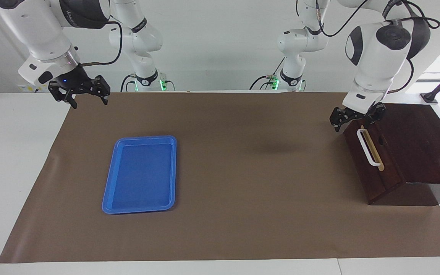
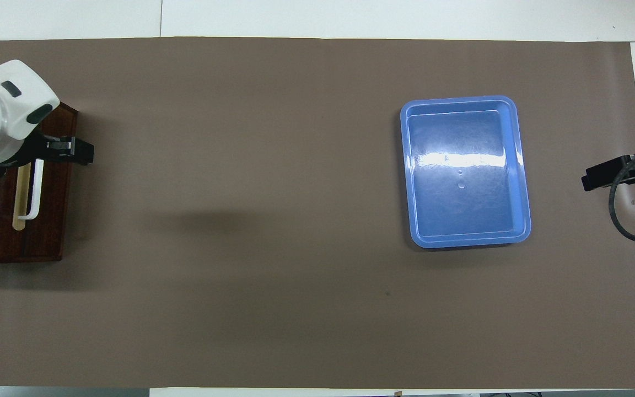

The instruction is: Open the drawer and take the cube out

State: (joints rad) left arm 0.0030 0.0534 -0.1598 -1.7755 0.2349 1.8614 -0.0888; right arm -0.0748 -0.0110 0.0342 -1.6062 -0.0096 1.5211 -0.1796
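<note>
- The drawer (image 1: 372, 160) sits shut in its box at the left arm's end of the bench; no cube shows.
- The left tool (image 1: 355, 117) hovers over the handle (image 1: 366, 147); its fingers are open.
- The handle's long axis runs toward and away from the robots.
- The right tool (image 1: 86, 94) waits, jaws wide, near the tray (image 1: 140, 206).
- Brown mat, open room in front of the drawer.

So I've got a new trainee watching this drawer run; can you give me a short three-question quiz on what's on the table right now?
1. True or false: the drawer is shut.
2. Which gripper is at the white handle: A) left gripper B) right gripper?
3. What lies in the blue tray?

Key: 1. True. 2. A; it is over the handle, while the right gripper waits over the mat's edge. 3. Nothing visible; no cube shows in either view.
</note>
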